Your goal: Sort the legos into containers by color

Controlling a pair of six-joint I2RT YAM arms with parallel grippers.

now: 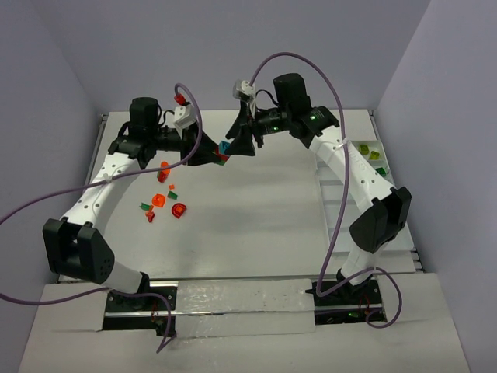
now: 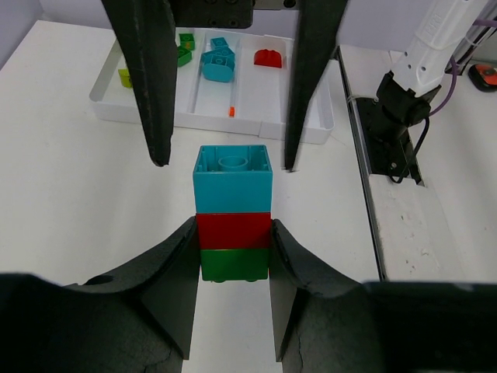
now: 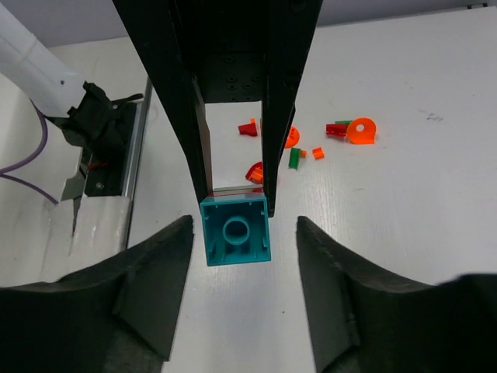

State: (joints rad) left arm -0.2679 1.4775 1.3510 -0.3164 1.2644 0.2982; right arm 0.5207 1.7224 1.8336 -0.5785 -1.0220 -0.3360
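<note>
The left gripper (image 2: pixel 233 233) pinches a stack of three legos between its fingertips. The red brick (image 2: pixel 233 221) and the green brick (image 2: pixel 234 264) sit squeezed between the pads, and the teal brick (image 2: pixel 233 180) juts out past the tips, free of them.

The right gripper (image 2: pixel 224 162) faces it head-on, its fingers (image 2: pixel 151 93) spread to either side of the teal brick with a gap showing on both sides — not touching it. In its own wrist view the teal brick lies nearer the left of the two pads, open end toward the lens, and the left gripper's long fingers block the middle of what lies beyond.

Past those fingers the loose legos (image 3: pixel 294 158) — red, orange and green bits — are scattered on the white table (image 3: pixel 388 233).

Beyond the right gripper's fingers, in the left wrist view, lies the white tray (image 2: pixel 112 107). It holds lime pieces (image 2: pixel 184 48), teal pieces (image 2: pixel 217 62), one red piece (image 2: pixel 268 58) and a tiny orange piece (image 2: pixel 231 110), the lime, teal and red each in their own compartment. The right arm's base (image 2: pixel 400 109) stands off to the side of it.
</note>
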